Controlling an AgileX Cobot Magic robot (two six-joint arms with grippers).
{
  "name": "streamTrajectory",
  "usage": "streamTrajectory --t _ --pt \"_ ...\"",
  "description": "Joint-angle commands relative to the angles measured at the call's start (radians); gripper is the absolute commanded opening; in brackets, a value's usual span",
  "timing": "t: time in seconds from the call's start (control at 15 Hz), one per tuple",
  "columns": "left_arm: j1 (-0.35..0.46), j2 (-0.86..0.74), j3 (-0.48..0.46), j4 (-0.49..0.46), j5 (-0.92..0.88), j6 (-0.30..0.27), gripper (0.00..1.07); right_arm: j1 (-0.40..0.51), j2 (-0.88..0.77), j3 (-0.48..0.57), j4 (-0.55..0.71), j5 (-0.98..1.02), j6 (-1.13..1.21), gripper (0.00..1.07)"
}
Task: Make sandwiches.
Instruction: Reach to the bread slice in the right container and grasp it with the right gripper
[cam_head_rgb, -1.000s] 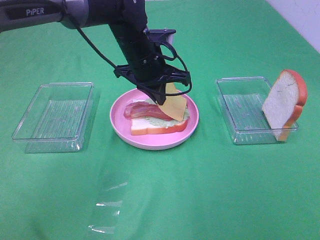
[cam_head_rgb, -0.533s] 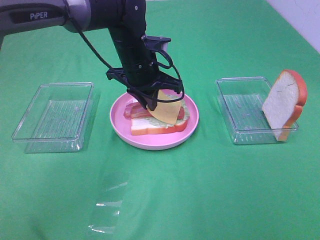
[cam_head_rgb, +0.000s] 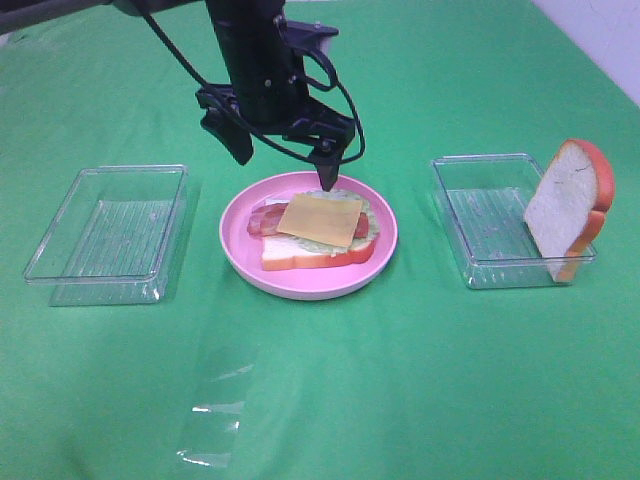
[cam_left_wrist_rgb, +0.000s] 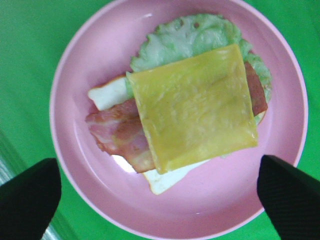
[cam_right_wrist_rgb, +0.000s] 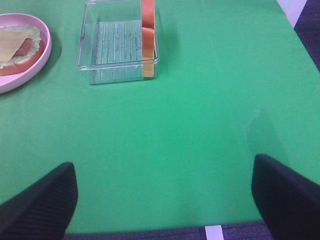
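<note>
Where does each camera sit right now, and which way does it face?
Exterior high: mounted high, looking down across the green cloth; shows the left gripper open above the sandwich.
Left wrist: on the left arm, facing straight down at the cheese and pink plate; both fingertips show.
Right wrist: low on the right arm, facing the tray holding a bread slice; right gripper open.
Shared: all three show the plate.

Robot test bench, staged rather than a real kitchen — a green-draped counter (cam_head_rgb: 420, 380), a black robot arm (cam_head_rgb: 250, 70) above it, and only props laid out: toy food (cam_head_rgb: 320, 222) on a pink plate (cam_head_rgb: 300, 283), flanked by two clear plastic trays (cam_head_rgb: 105, 235).
</note>
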Motion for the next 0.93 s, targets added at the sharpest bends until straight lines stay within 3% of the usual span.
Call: streamTrajectory --t 0.07,0.33,0.53,0.8,0.87,0.93 --pt "0.063 -0.057 -0.011 0.023 0.115 0.01 1.0 0.001 -0.033 0.003 0.005 -0.006 -0.009 0.89" --pt "0.36 -0.154 -0.008 0.022 0.115 0.101 1.0 0.001 -0.033 0.003 0.005 -0.006 -0.009 0.89" --pt "0.546 -0.159 0.009 -0.027 0.115 0.101 1.0 0.001 -0.033 0.003 0.005 -0.006 -0.009 0.89" --pt "0.621 -0.187 0.109 -0.064 0.115 0.155 0.98 0.001 -0.033 0.003 0.005 -0.006 -0.009 0.89" --pt "0.621 -0.223 0.167 -0.052 0.115 0.167 0.98 0.001 -0.033 0.003 0.005 -0.006 -0.009 0.89" --pt "0.62 -0.32 0.341 -0.064 0.115 0.17 0.98 0.001 -0.033 0.003 0.005 -0.006 -0.009 0.89"
